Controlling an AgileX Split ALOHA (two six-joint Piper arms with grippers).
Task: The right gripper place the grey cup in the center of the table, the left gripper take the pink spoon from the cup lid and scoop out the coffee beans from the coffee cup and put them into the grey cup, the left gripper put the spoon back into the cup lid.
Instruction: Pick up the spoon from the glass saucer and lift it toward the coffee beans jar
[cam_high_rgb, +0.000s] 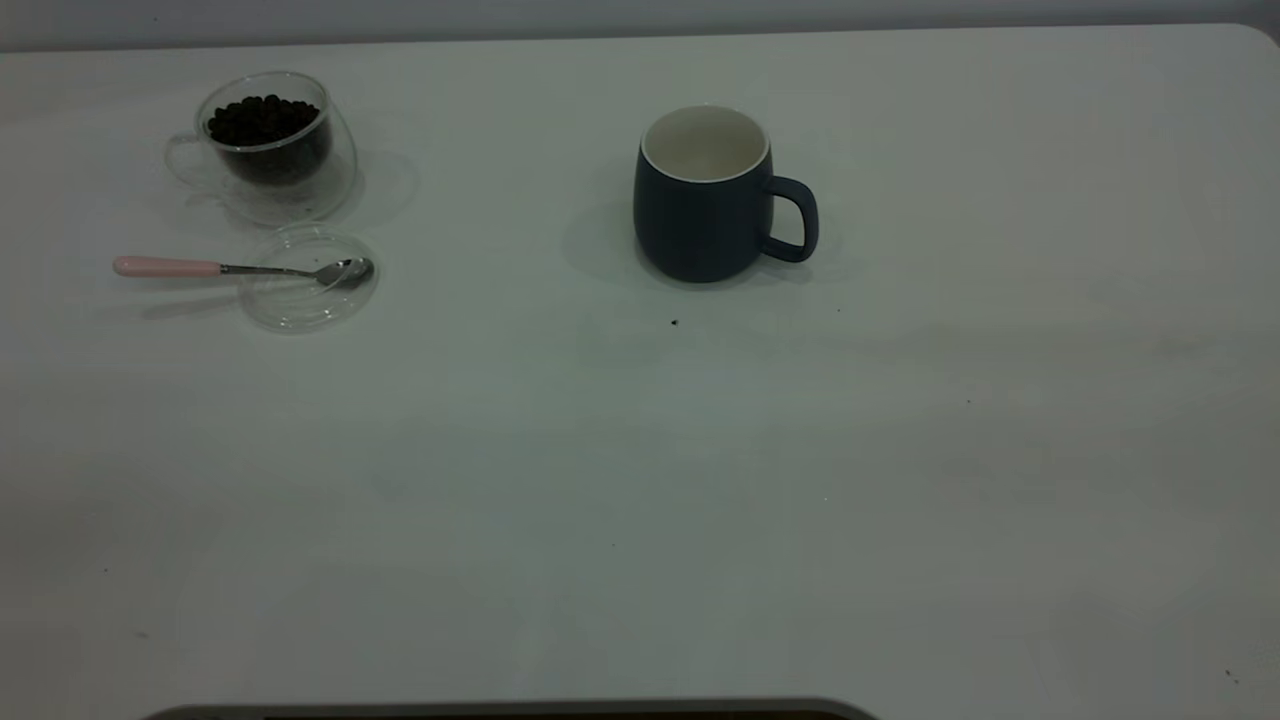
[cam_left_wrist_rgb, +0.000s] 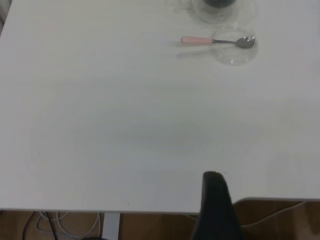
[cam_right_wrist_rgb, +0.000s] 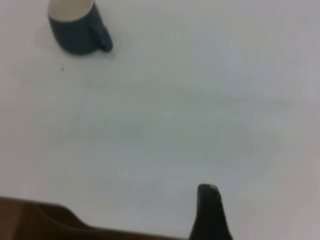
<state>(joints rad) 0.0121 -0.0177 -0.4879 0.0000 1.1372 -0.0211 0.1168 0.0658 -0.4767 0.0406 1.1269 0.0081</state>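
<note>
Right now I read the grey cup (cam_high_rgb: 706, 196) as already placed, upright near mid table (cam_high_rgb: 640, 500), handle toward the right arm's side. Nothing in it that I can see. Pink spoon (cam_high_rgb: 240, 268) lies w/ bowl in the cup lid (cam_high_rgb: 310, 280), just beside the coffee cup (cam_high_rgb: 265, 145) holding the coffee beans (cam_high_rgb: 262, 120). So scooping & return are left. Left gripper (cam_left_wrist_rgb: 216, 200) and right gripper (cam_right_wrist_rgb: 210, 210) sit back at the table edge; can't tell how either's fingers stand. Path looks unobstructed.

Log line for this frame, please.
dark blue-grey ceramic mug: upright, empty, mid-table | pink-handled metal spoon: across clear round lid | end effectors: away from objects
</note>
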